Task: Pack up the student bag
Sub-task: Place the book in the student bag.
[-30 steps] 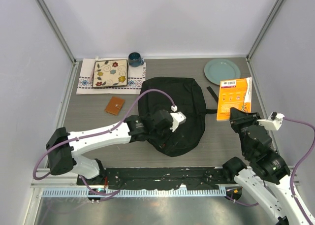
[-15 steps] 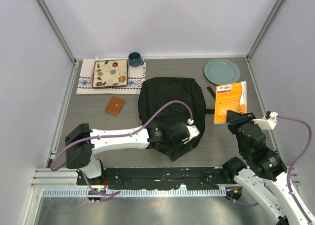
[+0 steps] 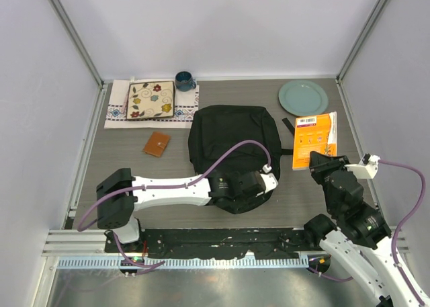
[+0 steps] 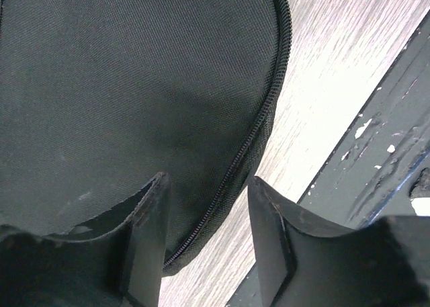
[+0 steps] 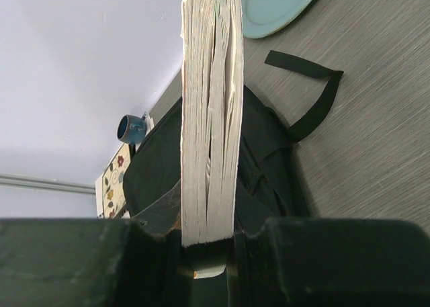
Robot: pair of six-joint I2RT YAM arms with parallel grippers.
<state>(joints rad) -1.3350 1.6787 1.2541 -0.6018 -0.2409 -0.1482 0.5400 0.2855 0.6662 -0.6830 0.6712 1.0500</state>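
Fabric limp, light: pinch student bag (image 3: 232,136) at zipper (image 4: 269,99) on rounded near edge. Your left gripper (image 4: 208,184) gapes astride it; right gripper (image 5: 207,252) clamps orange book (image 3: 314,136) beside bag.

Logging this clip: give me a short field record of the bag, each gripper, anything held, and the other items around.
bag: large black fabric backpack, lying flat; the zipper along its near rim looks closed
left gripper: open, jaws straddling the backpack's zipper edge
right gripper: shut on orange paperback book, to the right of the backpack
elsewhere: small brown wallet; round teal plate; dark blue mug; square floral tile on patterned white cloth
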